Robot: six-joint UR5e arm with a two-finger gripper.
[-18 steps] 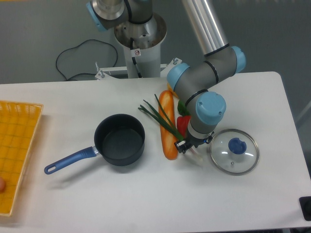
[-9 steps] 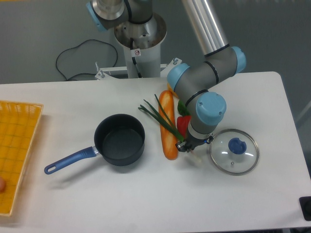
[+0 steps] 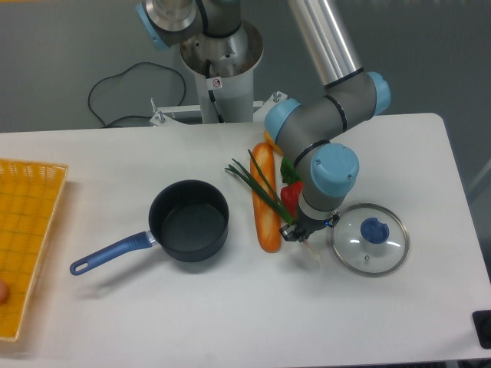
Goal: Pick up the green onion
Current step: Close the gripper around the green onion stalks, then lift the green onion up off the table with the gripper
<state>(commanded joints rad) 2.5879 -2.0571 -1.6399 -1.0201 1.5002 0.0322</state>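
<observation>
The green onion [image 3: 261, 188] lies slantwise over the orange loaf [image 3: 266, 224]. Its dark leaves splay at the upper left and its thin stalk runs down right to my gripper [image 3: 295, 230]. The pale tip pokes out just below the gripper on the table. The gripper points down at the loaf's lower right side and appears shut on the stalk. The wrist hides most of the fingers.
A red pepper [image 3: 289, 196] and a green pepper [image 3: 286, 169] sit between the loaf and my arm. A glass lid [image 3: 369, 238] lies just right of the gripper. A dark pot [image 3: 189, 221] with a blue handle stands left of the loaf. A yellow basket [image 3: 23, 222] is at the far left.
The onion's leaves have shifted a little to the right and up over the loaf. The gripper has edged slightly right with the stalk.
</observation>
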